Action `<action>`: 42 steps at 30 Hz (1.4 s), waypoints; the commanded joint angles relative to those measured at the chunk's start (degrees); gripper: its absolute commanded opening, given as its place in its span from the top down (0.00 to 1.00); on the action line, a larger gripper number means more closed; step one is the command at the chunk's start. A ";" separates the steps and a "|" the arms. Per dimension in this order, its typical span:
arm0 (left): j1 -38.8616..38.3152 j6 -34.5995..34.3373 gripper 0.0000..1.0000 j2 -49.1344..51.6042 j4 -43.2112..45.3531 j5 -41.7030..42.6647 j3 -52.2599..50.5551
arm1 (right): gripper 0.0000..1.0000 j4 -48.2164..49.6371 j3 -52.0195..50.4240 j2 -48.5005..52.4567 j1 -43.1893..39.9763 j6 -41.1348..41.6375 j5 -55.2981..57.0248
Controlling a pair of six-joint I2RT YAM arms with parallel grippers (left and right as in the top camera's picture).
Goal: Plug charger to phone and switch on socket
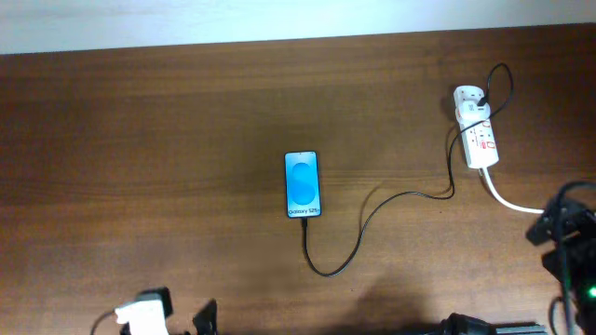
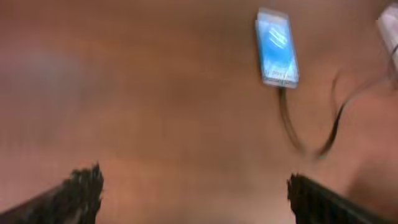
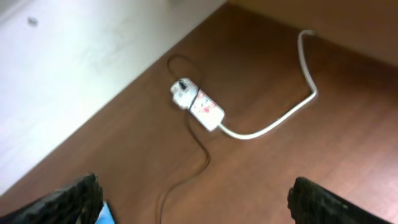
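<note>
The phone (image 1: 302, 184) lies flat mid-table, blue screen up; it also shows in the left wrist view (image 2: 277, 48) and as a sliver in the right wrist view (image 3: 104, 214). The black charger cable (image 1: 372, 219) runs from the phone's near end, where its plug tip meets the phone, to the white adapter (image 1: 468, 100) seated in the socket (image 1: 480, 135) at the far right. The socket also shows in the right wrist view (image 3: 199, 106). My left gripper (image 2: 193, 193) is open and empty near the front edge. My right gripper (image 3: 193, 199) is open and empty, well short of the socket.
The socket's thick white cord (image 1: 507, 198) curves off toward the right edge, also seen in the right wrist view (image 3: 280, 118). A white wall or floor strip (image 1: 279, 19) lies beyond the table's far edge. The right arm (image 1: 568, 233) sits at the right side.
</note>
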 commanded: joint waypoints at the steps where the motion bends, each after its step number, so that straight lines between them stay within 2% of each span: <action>1: -0.22 -0.02 0.01 -0.22 -1.55 0.92 0.26 | 0.01 14.56 -17.79 -10.97 7.63 -0.81 -0.44; 4: -0.22 -0.02 0.01 -0.22 -1.55 0.92 0.26 | 0.01 32.22 -38.49 -22.49 11.63 -0.83 -1.40; 7: -0.22 -0.02 0.01 -0.22 -1.55 0.92 0.26 | 0.02 46.80 -55.39 -30.38 11.61 -0.83 -5.79; 11: -0.22 -0.02 0.01 -0.22 -1.55 0.92 0.26 | 0.01 66.79 -71.49 -35.21 11.61 -0.85 -8.87; 13: -0.22 -0.02 0.01 -0.22 -1.55 0.92 0.26 | 0.01 70.86 -77.13 -37.40 11.61 -0.83 -8.83; 17: -0.22 -0.02 0.01 -0.22 -1.55 0.92 0.26 | 0.02 74.49 -84.32 -42.91 11.61 -1.07 -8.15; 22: -0.22 -0.02 0.01 -0.22 -1.55 0.92 0.26 | 0.01 76.35 -88.32 -42.86 11.96 -1.73 -4.87; 26: -0.22 -0.02 0.01 -0.22 -1.55 0.92 0.26 | 0.02 77.48 -91.45 -42.86 14.19 -6.27 -3.93; 33: -0.22 -0.02 0.01 -0.22 -1.55 0.92 0.26 | 0.02 73.81 -91.58 -42.86 14.19 -14.16 -4.72; 38: -0.22 -0.02 0.01 -0.22 -1.55 0.92 0.26 | 0.01 73.81 -91.58 -42.86 14.19 -14.27 -4.52; 42: -0.22 -0.02 0.01 -0.22 -1.55 0.92 0.26 | 0.01 73.81 -91.58 -42.86 14.19 -20.26 -4.61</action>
